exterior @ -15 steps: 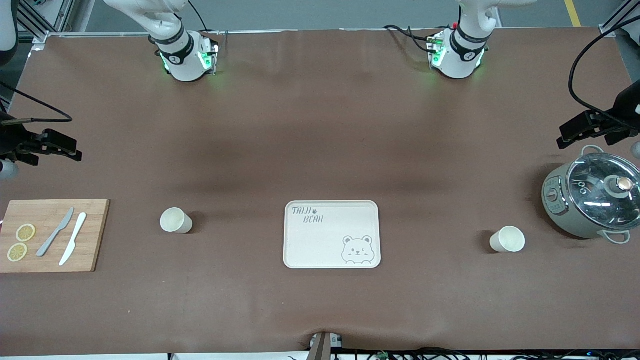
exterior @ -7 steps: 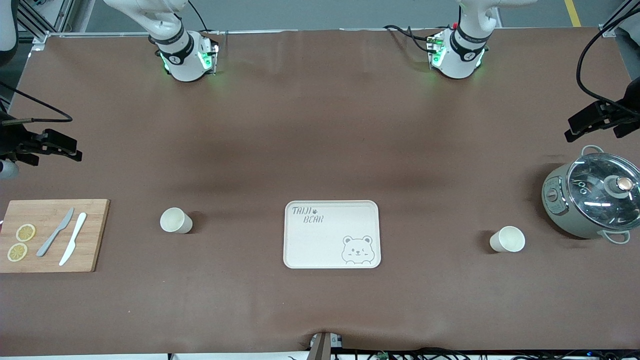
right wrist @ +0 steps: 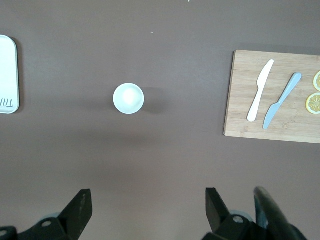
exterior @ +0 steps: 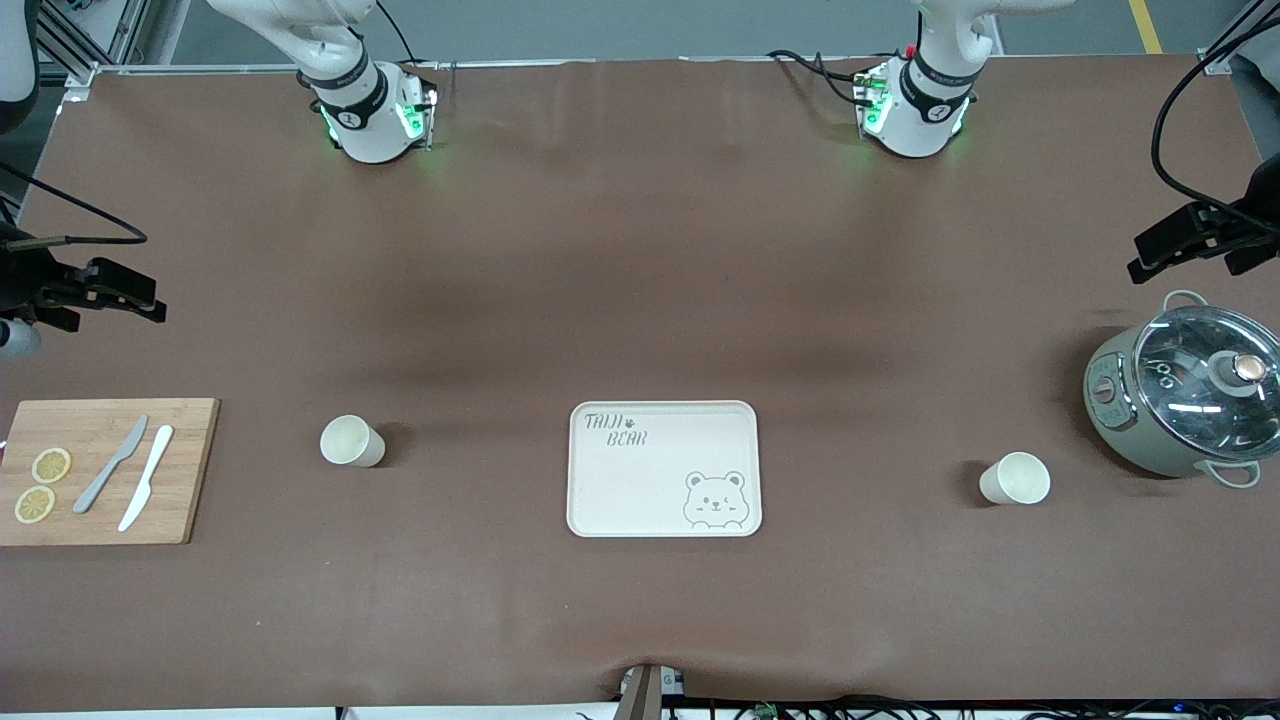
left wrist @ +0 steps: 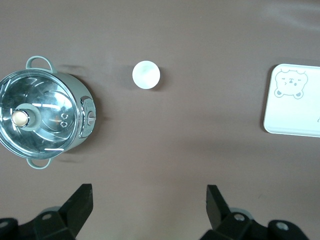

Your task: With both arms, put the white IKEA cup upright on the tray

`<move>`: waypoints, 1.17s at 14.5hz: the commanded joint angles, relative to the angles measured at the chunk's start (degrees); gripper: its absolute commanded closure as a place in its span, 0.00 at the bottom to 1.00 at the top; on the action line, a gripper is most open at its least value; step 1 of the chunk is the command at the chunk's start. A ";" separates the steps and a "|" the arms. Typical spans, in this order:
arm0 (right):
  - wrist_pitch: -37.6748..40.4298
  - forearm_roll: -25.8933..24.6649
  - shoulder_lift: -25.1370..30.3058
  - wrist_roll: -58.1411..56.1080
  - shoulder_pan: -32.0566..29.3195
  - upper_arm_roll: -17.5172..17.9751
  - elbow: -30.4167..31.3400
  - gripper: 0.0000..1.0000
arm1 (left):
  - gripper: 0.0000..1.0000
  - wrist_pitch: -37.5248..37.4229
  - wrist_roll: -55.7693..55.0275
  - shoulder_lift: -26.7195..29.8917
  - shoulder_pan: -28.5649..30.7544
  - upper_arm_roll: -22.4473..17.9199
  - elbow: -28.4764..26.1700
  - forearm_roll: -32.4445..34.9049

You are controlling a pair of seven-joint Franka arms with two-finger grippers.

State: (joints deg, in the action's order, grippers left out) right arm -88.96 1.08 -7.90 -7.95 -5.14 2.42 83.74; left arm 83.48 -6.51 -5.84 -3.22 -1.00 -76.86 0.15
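Note:
The cream-white tray (exterior: 664,420) with the bear drawing lies on the brown table with nothing on it. One white cup (exterior: 351,441) stands upright toward the right arm's end, another white cup (exterior: 1015,479) toward the left arm's end. My left gripper (exterior: 1145,258) hangs open and empty over the table's end beside the pot. In the left wrist view (left wrist: 148,200) I see the cup (left wrist: 146,75) and the tray (left wrist: 295,112). My right gripper (exterior: 150,300) hangs open and empty over the table beside the cutting board. Its wrist view (right wrist: 148,202) shows the other cup (right wrist: 128,98).
A grey pot with a glass lid (exterior: 1185,405) stands at the left arm's end, beside that cup. A wooden cutting board (exterior: 190,470) with two knives and lemon slices lies at the right arm's end. Black cables trail from both wrists.
My left gripper has barely moved. The right gripper has barely moved. Cups and tray are unmoved.

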 commanded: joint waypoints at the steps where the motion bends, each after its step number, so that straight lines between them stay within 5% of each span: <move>1: -0.16 0.24 0.96 -0.49 -0.05 0.22 1.07 0.00 | 0.00 -0.60 0.45 0.13 -0.12 -0.05 0.13 0.37; 17: 0.01 0.15 1.05 -0.57 0.30 0.22 1.07 0.00 | 0.00 -0.86 0.53 -2.06 0.58 -0.14 -1.88 0.55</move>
State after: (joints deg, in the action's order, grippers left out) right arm -88.96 1.08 -7.90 -8.19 -4.96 2.46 83.80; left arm 83.15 -6.51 -6.78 -2.81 -1.06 -78.38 0.16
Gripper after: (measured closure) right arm 0.000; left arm 0.000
